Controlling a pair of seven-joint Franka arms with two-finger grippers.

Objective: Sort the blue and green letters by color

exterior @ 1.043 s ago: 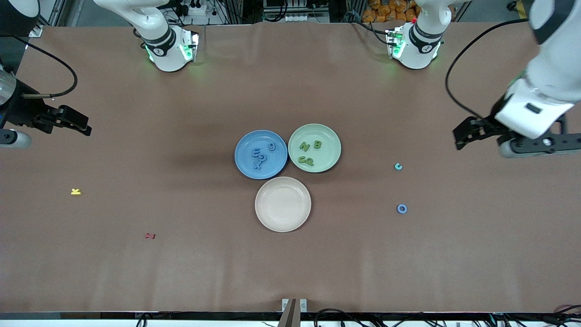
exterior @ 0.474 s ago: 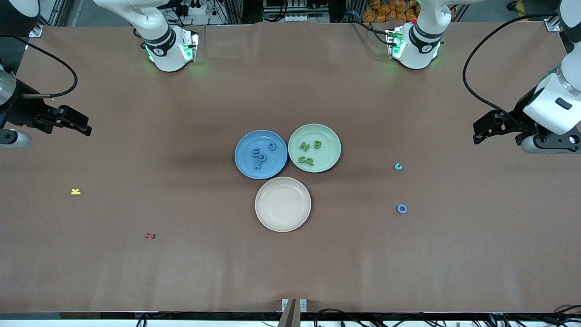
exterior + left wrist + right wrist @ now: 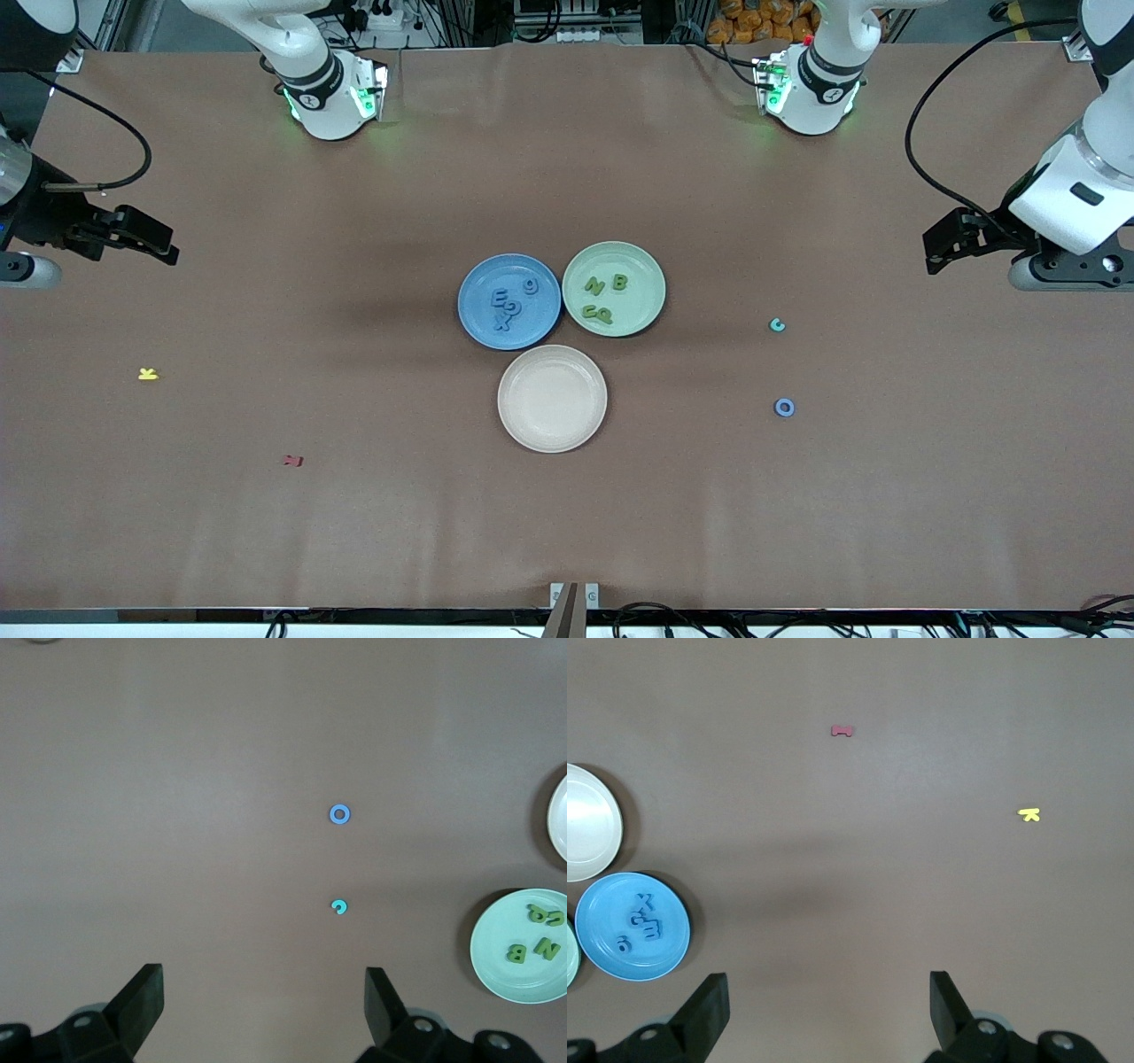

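Several blue letters point(image 3: 501, 301) lie on the blue plate point(image 3: 474, 306) and several green letters point(image 3: 595, 286) on the green plate point(image 3: 645, 297) at the table's middle. A loose blue ring letter point(image 3: 784, 408) and a teal-green C point(image 3: 777, 325) lie on the cloth toward the left arm's end, also seen as the ring point(image 3: 339, 814) and C point(image 3: 338, 906). My left gripper point(image 3: 941, 246) hangs open and empty over bare cloth at that end point(image 3: 264, 992). My right gripper point(image 3: 152, 241) waits open and empty at the right arm's end point(image 3: 828, 997).
An empty cream plate point(image 3: 552, 398) sits nearer the front camera than the two coloured plates. A yellow K point(image 3: 148, 374) and a small dark red letter point(image 3: 293, 461) lie toward the right arm's end. Black cables trail from both wrists.
My left arm has drawn back toward its end of the table, carrying its open gripper away from the plates. The right arm and all letters stay as they were.
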